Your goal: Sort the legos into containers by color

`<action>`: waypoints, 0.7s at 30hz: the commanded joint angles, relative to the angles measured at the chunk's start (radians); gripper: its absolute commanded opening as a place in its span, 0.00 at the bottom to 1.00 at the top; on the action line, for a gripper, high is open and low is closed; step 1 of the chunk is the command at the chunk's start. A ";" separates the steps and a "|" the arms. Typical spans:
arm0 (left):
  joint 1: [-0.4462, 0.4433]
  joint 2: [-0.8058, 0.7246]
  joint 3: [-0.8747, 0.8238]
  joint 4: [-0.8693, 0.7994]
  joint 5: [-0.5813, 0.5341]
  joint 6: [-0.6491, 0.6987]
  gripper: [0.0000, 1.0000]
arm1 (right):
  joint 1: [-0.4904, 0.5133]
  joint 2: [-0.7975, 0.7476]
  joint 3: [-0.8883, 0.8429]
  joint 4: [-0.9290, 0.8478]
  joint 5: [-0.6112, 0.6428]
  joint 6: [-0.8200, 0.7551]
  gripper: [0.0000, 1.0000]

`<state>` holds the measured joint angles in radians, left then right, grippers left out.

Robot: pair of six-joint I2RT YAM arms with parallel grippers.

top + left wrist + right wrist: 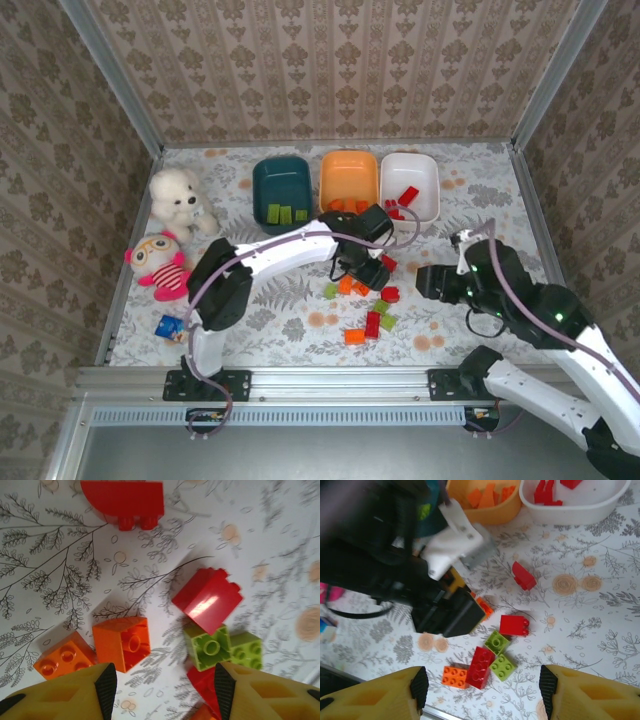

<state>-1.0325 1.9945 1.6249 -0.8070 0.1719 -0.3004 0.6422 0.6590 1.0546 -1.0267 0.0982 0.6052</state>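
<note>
**Item 1. My left gripper (164, 682).** Jaws apart, nothing between the black pads (106, 684). It hangs low over the loose bricks (372, 310) at the middle of the table (250, 325).

**Item 2. My right gripper (484, 686).** Jaws apart, empty. It sits higher, to the right of the pile, looking down on it.

**Item 3. Under the left gripper.**
- Orange pair (122, 642): side by side near my left finger.
- Green pair (210, 647): touching each other, near my right finger.
- Red brick (207, 600): tilted, resting against the green pair.
- Red rounded piece (125, 502): well apart, at the far edge of the view.
- One more red piece lies partly beneath my right finger; I cannot tell its shape.

**Item 4. Tubs, in a row at the far side of the table.**
- Teal tub (270, 175): left of the row, green bricks inside.
- Orange tub (349, 165): middle, orange pieces inside.
- White tub (425, 170): right of the row, red pieces inside.

**Item 5. Loose bricks, seen from the right wrist.** Red, green and orange lie mixed on the table near the tubs. My left arm (395, 555) covers part of the pile, so the count is perhaps nine or ten.

**Item 6. Other stock, left side of the table.**
- White plush bear (180, 200)
- Pink plush doll (158, 262)
- Blue card (170, 325)
</note>
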 commanded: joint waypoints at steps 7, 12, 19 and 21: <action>-0.043 0.134 0.111 -0.153 -0.151 0.076 0.60 | -0.003 -0.069 0.038 -0.052 0.008 0.025 0.71; -0.047 0.167 0.132 -0.166 -0.185 0.066 0.62 | -0.003 -0.096 0.027 0.006 -0.028 0.028 0.77; -0.055 0.197 0.142 -0.173 -0.193 0.069 0.61 | -0.003 -0.082 0.021 0.015 -0.020 0.028 0.77; -0.055 0.198 0.148 -0.173 -0.199 0.067 0.61 | -0.003 -0.075 0.020 0.016 -0.021 0.027 0.77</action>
<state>-1.0809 2.1777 1.7439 -0.9443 -0.0002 -0.2527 0.6422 0.5766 1.0782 -1.0351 0.0895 0.6258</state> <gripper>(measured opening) 0.607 0.772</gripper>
